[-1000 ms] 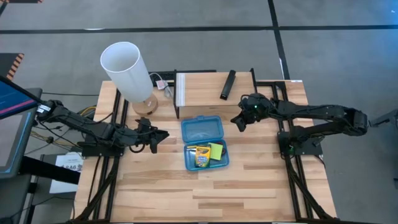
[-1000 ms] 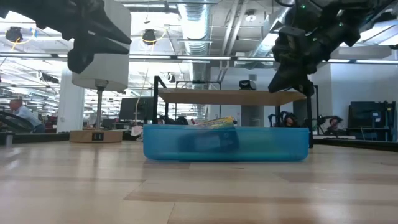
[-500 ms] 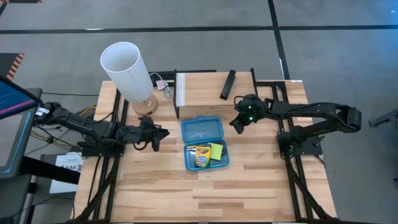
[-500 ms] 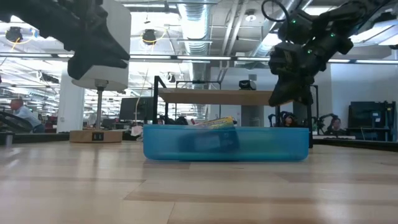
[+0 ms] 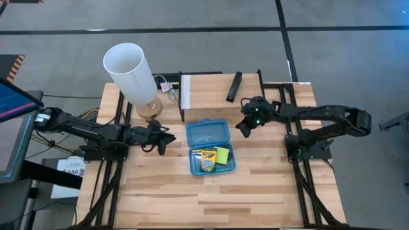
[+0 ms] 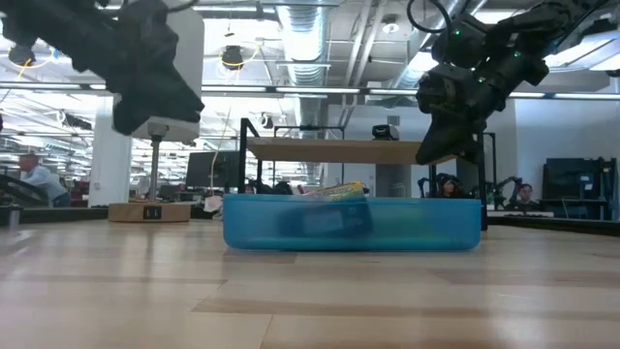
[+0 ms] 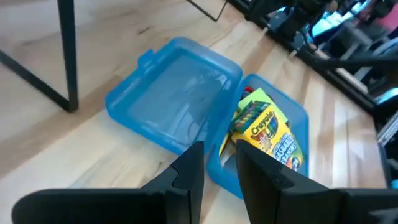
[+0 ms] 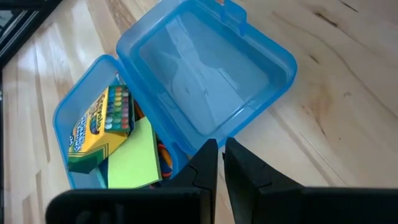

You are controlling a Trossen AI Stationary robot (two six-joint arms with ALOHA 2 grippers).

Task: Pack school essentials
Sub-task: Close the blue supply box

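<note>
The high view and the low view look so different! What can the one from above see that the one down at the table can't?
Only the high view shows inside the open blue plastic box: the yellow-green crayon box beside the green sticky-note pad, plus the slim black bar on the small wooden shelf.

Only the low view shows the room behind, with ceiling pipes and a person far off at the edge.

Both show the blue box, the tall white cylinder, and the left gripper and right gripper raised on either side of the box.

An open blue case (image 7: 180, 115) on the wooden table (image 7: 93, 168) holds a yellow-green crayon box (image 7: 264, 130).
</note>
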